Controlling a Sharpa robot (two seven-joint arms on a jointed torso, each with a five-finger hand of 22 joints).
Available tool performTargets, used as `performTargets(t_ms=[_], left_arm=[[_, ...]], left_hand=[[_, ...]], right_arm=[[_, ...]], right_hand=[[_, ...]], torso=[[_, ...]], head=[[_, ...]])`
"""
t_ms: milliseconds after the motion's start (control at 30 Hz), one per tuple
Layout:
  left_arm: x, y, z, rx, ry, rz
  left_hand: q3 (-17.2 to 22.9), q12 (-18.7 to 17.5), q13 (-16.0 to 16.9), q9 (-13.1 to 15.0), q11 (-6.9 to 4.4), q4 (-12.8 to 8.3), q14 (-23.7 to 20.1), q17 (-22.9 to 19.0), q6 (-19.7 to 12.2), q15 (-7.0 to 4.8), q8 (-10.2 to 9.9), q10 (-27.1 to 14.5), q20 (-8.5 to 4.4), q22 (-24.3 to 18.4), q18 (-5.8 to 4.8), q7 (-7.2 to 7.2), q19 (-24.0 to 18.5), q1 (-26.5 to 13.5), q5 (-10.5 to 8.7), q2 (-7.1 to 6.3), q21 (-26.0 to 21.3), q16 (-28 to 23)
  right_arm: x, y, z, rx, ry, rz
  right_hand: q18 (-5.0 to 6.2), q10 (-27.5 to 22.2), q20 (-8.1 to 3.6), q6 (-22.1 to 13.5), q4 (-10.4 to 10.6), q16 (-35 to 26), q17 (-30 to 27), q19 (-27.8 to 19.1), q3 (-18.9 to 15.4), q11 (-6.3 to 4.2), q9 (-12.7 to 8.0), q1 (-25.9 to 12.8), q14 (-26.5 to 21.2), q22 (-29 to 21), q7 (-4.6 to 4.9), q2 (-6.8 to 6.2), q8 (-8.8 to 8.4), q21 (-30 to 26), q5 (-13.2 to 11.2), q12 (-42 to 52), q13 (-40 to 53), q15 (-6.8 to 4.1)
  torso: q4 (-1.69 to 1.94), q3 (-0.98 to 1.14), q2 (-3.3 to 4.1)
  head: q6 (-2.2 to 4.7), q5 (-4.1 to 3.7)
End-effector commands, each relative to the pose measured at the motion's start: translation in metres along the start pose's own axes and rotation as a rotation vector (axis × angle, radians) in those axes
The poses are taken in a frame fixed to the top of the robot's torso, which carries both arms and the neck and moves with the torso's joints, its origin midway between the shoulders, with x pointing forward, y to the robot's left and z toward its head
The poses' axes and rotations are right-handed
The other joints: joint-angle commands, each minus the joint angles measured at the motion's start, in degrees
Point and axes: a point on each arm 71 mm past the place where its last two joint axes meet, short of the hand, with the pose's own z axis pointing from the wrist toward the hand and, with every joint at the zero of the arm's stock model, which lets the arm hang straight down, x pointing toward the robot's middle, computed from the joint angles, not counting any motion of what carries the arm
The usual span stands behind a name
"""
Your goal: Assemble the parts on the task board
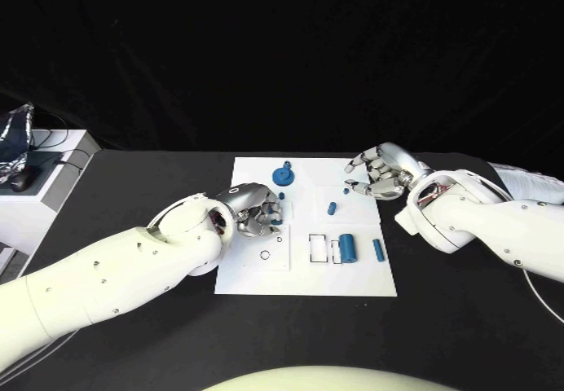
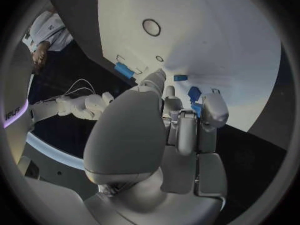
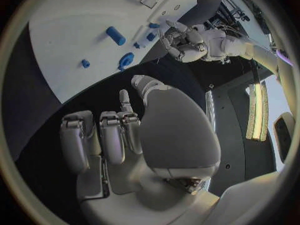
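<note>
Left hand [image 1: 249, 213] curls over a small blue part [image 1: 273, 213] (mostly hidden, grip unclear) on the white board [image 1: 306, 269]. Right hand [image 1: 382, 171] hovers w/ fingers apart, holding nothing.

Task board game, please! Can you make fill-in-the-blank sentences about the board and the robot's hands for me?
1. The task board is the colour ____.
2. The left hand curls over a small ____ part.
3. The right hand, near the board's far corner, holds ____.
4. The table under the board is the colour ____.

Missing words: white; blue; nothing; black.
</note>
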Motion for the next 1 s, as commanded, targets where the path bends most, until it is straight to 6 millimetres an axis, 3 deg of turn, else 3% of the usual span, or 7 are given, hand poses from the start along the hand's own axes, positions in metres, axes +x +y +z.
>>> performTargets(t_ms=[33, 267, 1000], left_arm=[[0.003, 0.001, 0.003, -0.070, 0.049, 0.057], [0.003, -0.003, 0.009, -0.083, 0.027, 0.051], [0.002, -0.003, 0.014, -0.118, 0.032, 0.051]], left_hand=[[0.54, 1.86, 3.19, -0.27, 0.03, -0.03, 1.04, 4.33, 0.48, -0.06, -0.65, 2.19, -0.11, 1.25, -1.13, 0.11, 1.09, 0.12, 0.25, 0.08, 1.10, 0.59], [1.22, 5.17, 8.98, -0.83, 0.17, -0.09, 3.20, 8.02, 0.93, -0.05, -1.48, 6.24, -0.28, 4.57, -1.98, 0.15, 4.03, 0.53, 0.27, 0.58, 3.92, 1.21], [1.87, 5.83, 9.95, -1.32, 0.49, -0.02, 3.80, 9.02, 0.75, 0.14, -2.42, 7.04, -0.24, 5.62, -2.24, 0.41, 4.96, 0.58, 0.15, 0.84, 4.85, 1.36]], right_arm=[[0.001, 0.002, 0.000, -0.014, 0.006, -0.010], [0.002, 0.002, 0.000, -0.016, 0.007, -0.009], [0.002, 0.003, 0.000, -0.016, 0.009, -0.009]], right_hand=[[0.01, 4.03, -0.37, -0.13, 0.08, -0.19, 12.45, 6.11, 0.22, -0.31, 0.08, -0.37, 5.41, 15.08, -0.09, -0.15, 0.34, 0.35, 0.14, 0.05, 13.08, -0.30], [0.01, 4.03, -0.37, -0.13, 0.08, -0.19, 12.45, 6.11, 0.22, -0.31, 0.08, -0.37, 5.41, 15.08, -0.09, -0.15, 0.34, 0.35, 0.14, 0.05, 13.08, -0.30], [0.01, 4.02, -0.39, -0.11, 0.06, -0.19, 12.44, 6.11, 0.29, -0.31, 0.09, -0.44, 5.41, 15.08, -0.09, -0.15, 0.39, 0.35, 0.13, 0.03, 13.07, -0.31]], torso=[[0.00, -0.02, 0.03], [-0.01, -0.02, 0.02], [0.12, -0.09, 0.00]], head=[[-0.08, -0.10], [-0.18, -0.25], [-0.58, -0.43]])
